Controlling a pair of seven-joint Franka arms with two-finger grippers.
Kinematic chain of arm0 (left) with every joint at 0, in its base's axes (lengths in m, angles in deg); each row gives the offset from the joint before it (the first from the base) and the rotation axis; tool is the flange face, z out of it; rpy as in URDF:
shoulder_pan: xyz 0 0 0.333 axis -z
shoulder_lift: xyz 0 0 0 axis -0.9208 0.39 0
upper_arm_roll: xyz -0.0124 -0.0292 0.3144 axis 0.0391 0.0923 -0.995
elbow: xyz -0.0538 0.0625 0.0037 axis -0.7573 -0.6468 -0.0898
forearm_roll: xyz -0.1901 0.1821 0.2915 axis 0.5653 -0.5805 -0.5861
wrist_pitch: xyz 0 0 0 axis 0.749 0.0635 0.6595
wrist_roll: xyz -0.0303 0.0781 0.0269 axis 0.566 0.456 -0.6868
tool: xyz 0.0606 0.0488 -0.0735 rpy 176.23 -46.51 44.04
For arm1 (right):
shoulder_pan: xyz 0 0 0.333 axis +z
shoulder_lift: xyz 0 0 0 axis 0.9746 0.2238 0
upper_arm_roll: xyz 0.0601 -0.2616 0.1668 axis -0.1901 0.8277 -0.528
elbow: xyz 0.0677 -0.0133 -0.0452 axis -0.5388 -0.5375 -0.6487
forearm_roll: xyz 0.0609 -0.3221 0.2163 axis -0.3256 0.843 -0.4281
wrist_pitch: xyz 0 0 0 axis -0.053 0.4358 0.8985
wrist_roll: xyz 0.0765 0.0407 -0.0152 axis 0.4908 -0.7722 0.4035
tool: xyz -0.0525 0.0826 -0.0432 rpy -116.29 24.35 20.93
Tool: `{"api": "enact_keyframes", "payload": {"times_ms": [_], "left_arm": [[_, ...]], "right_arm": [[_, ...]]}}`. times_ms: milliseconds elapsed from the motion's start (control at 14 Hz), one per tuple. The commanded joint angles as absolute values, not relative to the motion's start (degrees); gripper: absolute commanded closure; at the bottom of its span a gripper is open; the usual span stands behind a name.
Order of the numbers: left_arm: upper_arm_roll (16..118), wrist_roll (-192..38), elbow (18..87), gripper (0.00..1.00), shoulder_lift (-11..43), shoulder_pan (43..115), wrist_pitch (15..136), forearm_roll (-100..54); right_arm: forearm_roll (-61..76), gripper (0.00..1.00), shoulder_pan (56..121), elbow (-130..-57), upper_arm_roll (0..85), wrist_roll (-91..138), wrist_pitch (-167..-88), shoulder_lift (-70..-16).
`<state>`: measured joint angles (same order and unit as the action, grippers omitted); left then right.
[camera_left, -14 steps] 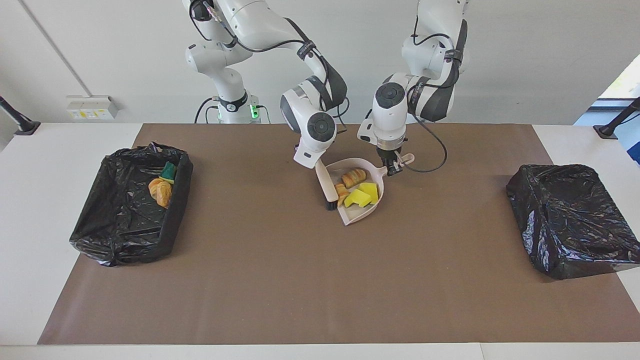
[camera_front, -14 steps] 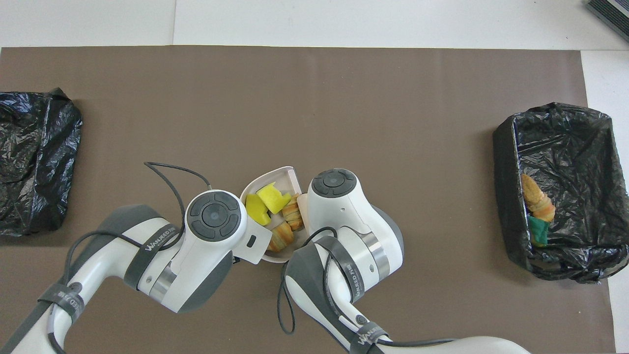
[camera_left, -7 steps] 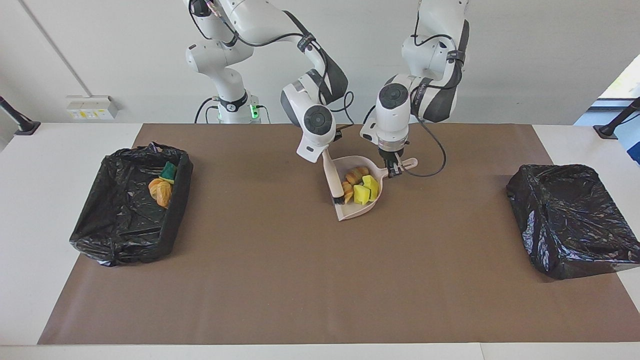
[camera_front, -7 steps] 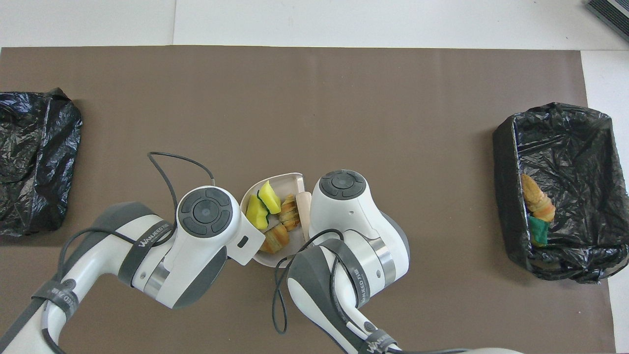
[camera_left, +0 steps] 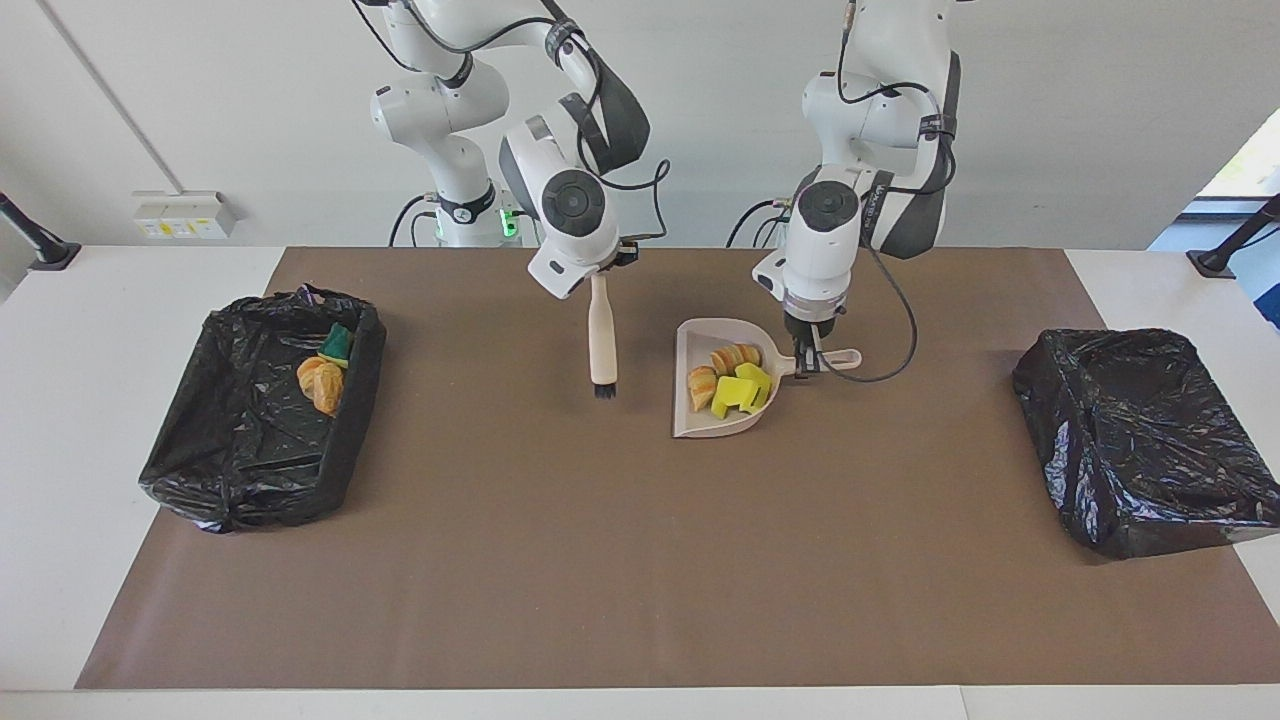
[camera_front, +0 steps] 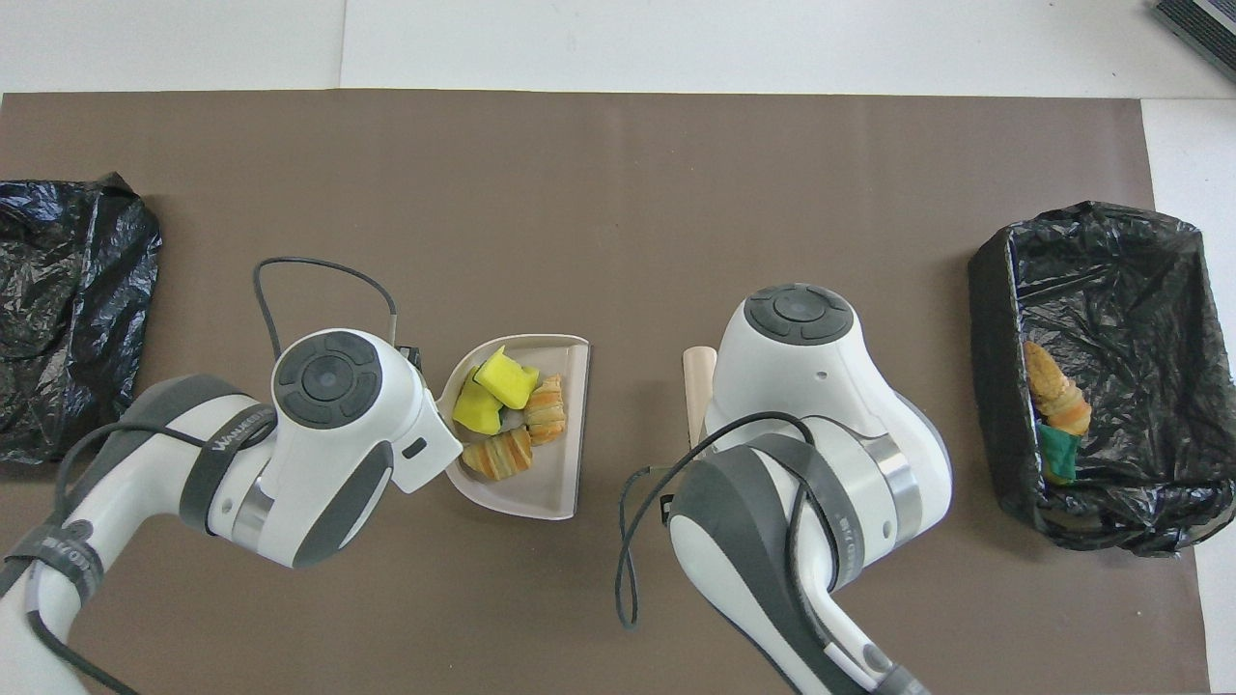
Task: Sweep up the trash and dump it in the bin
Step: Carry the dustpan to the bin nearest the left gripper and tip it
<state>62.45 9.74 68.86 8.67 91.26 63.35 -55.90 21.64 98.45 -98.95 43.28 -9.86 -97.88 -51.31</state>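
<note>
1. Two black-lined bins sit on the brown table mat [camera_left: 560, 560], one at each end of the table. The bin at the right arm's end [camera_left: 262, 420] stands open side up with croissant-like lumps [camera_left: 322, 383] and a green sponge piece [camera_left: 338, 343] inside. The bin at the left arm's end [camera_left: 1140, 440] shows only crumpled black bag.
2. Left arm [camera_left: 880, 130] reaches down over the middle of the mat; right arm [camera_left: 500, 60] comes down near the middle too, beside the dustpan.
3. Beige dustpan [camera_left: 690, 415] is mid-mat, between the two bins, well apart from both. Whether it rests on the mat or is lifted just off it, cannot tell.
4. Trash in the dustpan: two yellow sponge chunks [camera_left: 738, 388] and two orange-tan croissant pieces [camera_left: 735, 357], bunched at the handle end of the pan.
5. Brush [camera_left: 602, 340] is held slanting out from the right gripper, beige handle up, black bristles down, over bare mat beside the dustpan's open mouth, not touching the pan.
6. Left gripper [camera_left: 810, 362] is clamped on the dustpan handle [camera_left: 835, 358], pointing straight down.
7. Right gripper [camera_left: 600, 268] is clamped on the brush's handle top; in the overhead view the arm body hides most of the brush.
</note>
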Motion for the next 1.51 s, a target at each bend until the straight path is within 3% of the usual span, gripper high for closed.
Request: {"api": "enact_keyframes", "payload": {"times_ms": [0, 287, 502, 717, 1075, 1290, 1433], "left_arm": [[62.9, 17.4, 68.7, 1.00, 5.8, 84.1, 63.4, -55.9], [62.8, 22.6, 66.3, 1.00, 5.2, 71.1, 62.8, -53.7], [62.4, 34.4, 58.0, 1.00, 6.6, 64.7, 56.5, -48.7], [62.4, 41.6, 48.7, 1.00, 10.4, 56.0, 51.8, -46.6], [62.4, 56.1, 32.7, 1.00, 19.8, 41.4, 48.8, -47.7], [62.3, 60.0, 21.4, 1.00, 27.9, 36.6, 48.7, -50.2], [62.5, 63.5, 18.2, 1.00, 30.4, 36.2, 49.9, -54.3]], "right_arm": [[22.4, 1.00, 98.1, -97.9, 42.4, -12.2, -96.9, -50.8], [18.3, 1.00, 103.7, -99.3, 41.8, -15.9, -101.6, -52.3], [16.7, 1.00, 108.0, -103.3, 41.7, -16.6, -108.7, -52.1], [15.2, 1.00, 112.9, -106.0, 41.7, -20.6, -115.7, -50.8], [15.5, 1.00, 113.1, -109.2, 41.7, -19.2, -118.3, -49.6], [15.5, 1.00, 113.2, -110.2, 41.7, -19.6, -120.5, -49.2], [15.5, 1.00, 113.8, -110.5, 41.7, -19.3, -121.1, -49.3]]}}
